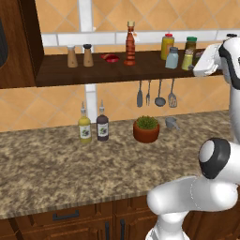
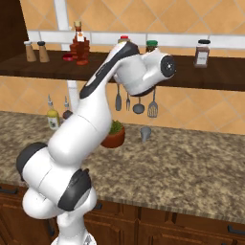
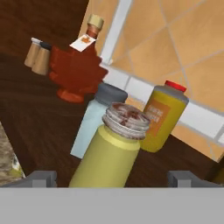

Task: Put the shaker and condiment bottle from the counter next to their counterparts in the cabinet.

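My arm is raised high and stretched forward, wrist roughly level, gripper (image 3: 112, 178) with jaws spread wide apart, the two fingertips (image 3: 41, 178) standing clear at either side, gripping nothing.

shaker (image 3: 109, 153) base cut off, blue-grey shaker (image 3: 89, 127) half hidden

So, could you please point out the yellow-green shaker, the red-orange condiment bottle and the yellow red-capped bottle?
yellow-green shaker (image 3: 109, 153): hand view, on its body.
red-orange condiment bottle (image 1: 130, 47): left base view, mid-body.
yellow red-capped bottle (image 3: 159, 118): hand view, on its label.
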Controlling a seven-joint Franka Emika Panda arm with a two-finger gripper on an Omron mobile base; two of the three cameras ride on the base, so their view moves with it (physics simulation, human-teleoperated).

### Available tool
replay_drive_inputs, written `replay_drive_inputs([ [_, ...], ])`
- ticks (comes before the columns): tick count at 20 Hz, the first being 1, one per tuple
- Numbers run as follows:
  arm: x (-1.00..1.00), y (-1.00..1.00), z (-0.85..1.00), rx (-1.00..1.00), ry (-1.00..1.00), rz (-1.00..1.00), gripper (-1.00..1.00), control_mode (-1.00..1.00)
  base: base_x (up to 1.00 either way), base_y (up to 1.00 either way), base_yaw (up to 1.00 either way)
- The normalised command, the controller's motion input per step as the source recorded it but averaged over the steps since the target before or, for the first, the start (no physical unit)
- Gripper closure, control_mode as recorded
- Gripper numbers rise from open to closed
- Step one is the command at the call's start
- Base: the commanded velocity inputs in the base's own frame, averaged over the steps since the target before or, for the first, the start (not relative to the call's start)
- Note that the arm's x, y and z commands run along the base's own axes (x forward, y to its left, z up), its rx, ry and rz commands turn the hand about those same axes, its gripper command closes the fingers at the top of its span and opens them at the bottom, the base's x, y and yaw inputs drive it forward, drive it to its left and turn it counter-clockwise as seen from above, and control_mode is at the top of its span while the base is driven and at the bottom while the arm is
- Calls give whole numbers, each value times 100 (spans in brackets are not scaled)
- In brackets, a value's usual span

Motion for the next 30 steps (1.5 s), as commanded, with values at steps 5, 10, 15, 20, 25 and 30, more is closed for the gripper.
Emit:
replay_drive_inputs([
  [5,-65,-13,10,6,0,5,-100,-100,0,0,0],
  [10,-100,0,-26,0,-5,5,-100,-100,0,0,0],
  [15,-100,4,-69,-3,-11,1,-100,-100,0,0,0],
  [20,-100,16,-91,-8,-15,0,-100,-100,0,0,0],
  [25,-100,58,-93,-17,-5,0,-100,-100,0,0,0],
  [30,-88,96,-83,-17,1,-2,-100,-100,0,0,0],
])
